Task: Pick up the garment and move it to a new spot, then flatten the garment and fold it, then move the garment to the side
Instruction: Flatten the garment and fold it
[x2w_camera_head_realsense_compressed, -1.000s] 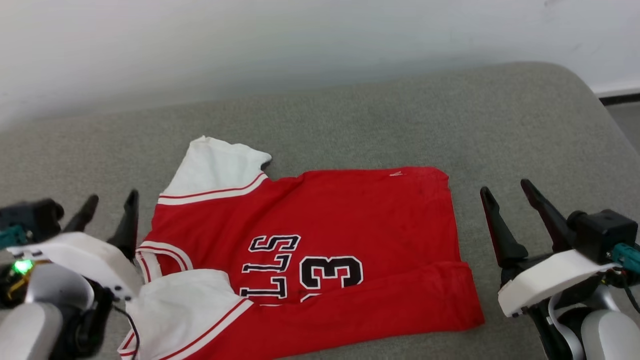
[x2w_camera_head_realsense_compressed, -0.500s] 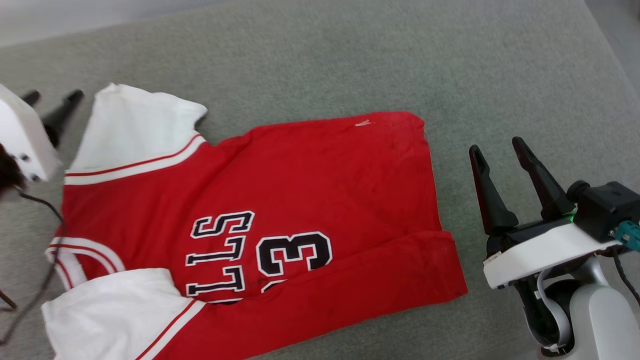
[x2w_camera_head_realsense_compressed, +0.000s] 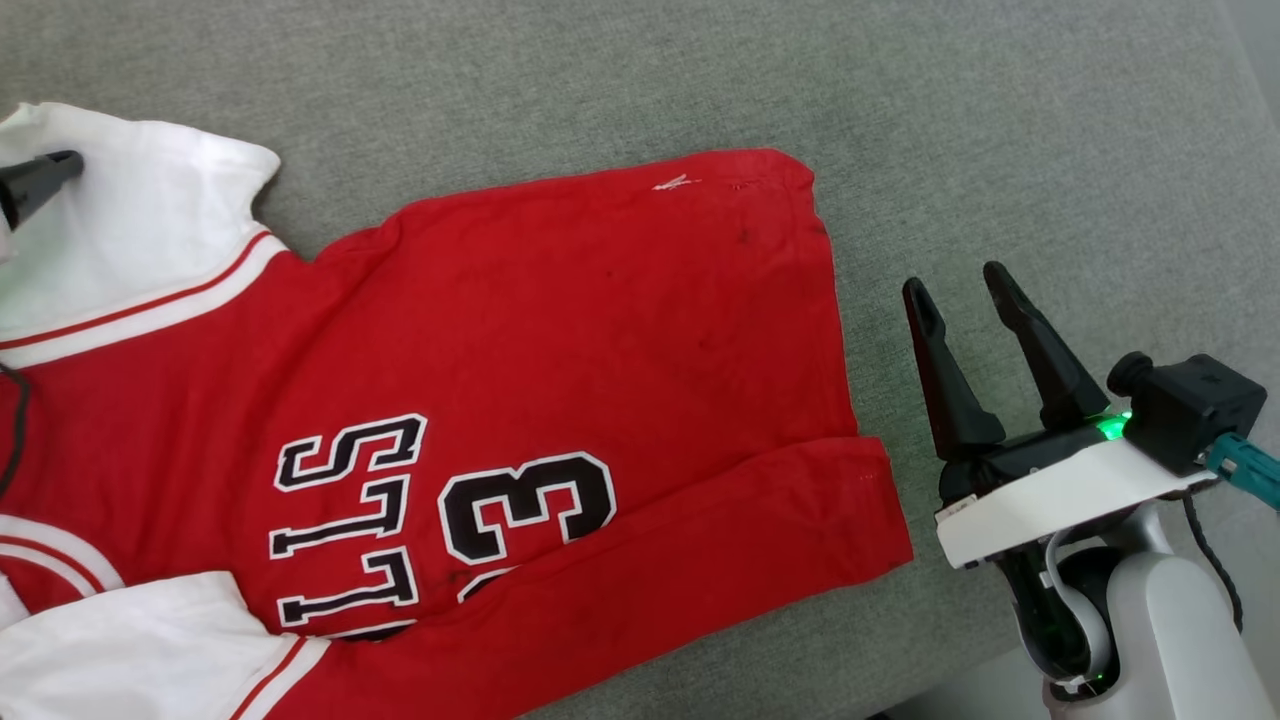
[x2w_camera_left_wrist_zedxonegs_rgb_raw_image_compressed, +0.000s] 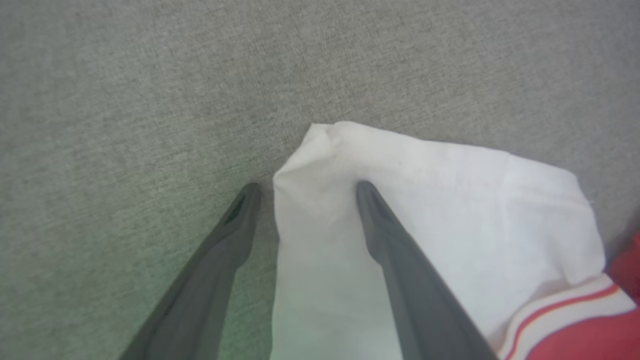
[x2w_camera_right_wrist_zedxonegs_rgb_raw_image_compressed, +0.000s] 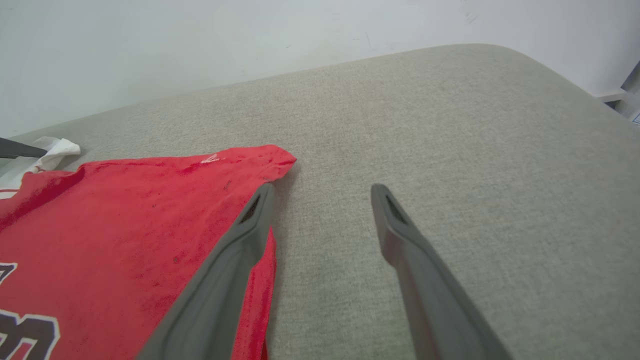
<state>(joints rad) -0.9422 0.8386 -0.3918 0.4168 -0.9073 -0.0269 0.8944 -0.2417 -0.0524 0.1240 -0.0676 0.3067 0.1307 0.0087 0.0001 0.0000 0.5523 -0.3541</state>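
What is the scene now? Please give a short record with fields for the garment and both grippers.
surface: grey cushion
garment: red jersey lying front up; near side folded over part of the print
left gripper: open, straddling the edge of the far white sleeve, not closed on it
right gripper: open, over the cushion beside the hem, holding nothing

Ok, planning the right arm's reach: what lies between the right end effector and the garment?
Bare grey cushion, nothing else, between the right end effector and the garment; the head view shows it.
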